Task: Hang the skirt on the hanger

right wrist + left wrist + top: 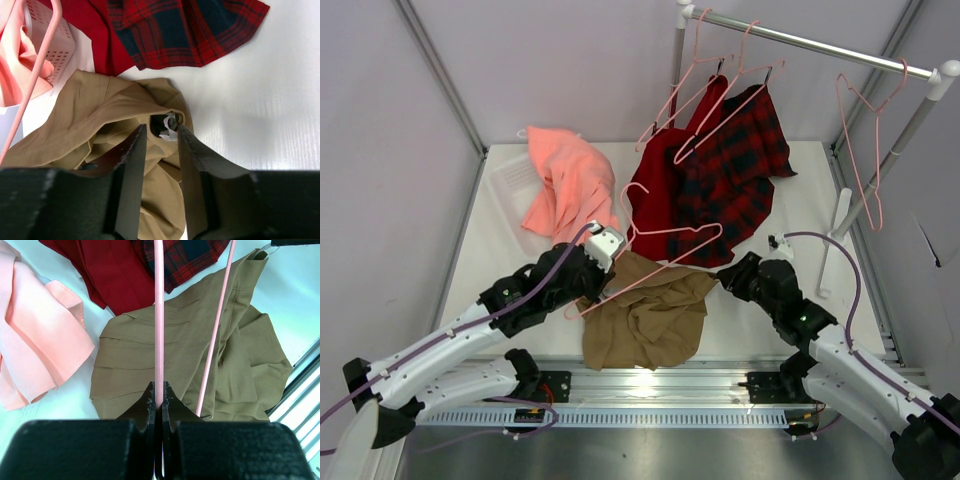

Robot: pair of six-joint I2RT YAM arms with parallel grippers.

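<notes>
The khaki skirt lies crumpled on the white table near the front edge. It also shows in the left wrist view and the right wrist view. My left gripper is shut on one rod of a thin pink hanger, which it holds over the skirt's upper edge. In the left wrist view the hanger's rod runs straight out from the gripper. My right gripper is open at the skirt's right corner, its jaws either side of a fold with a white label.
A salmon-pink garment drapes over a white basket at the back left. A red garment and a red-and-black plaid garment lie behind the skirt. A rack rail at the back right carries more pink hangers.
</notes>
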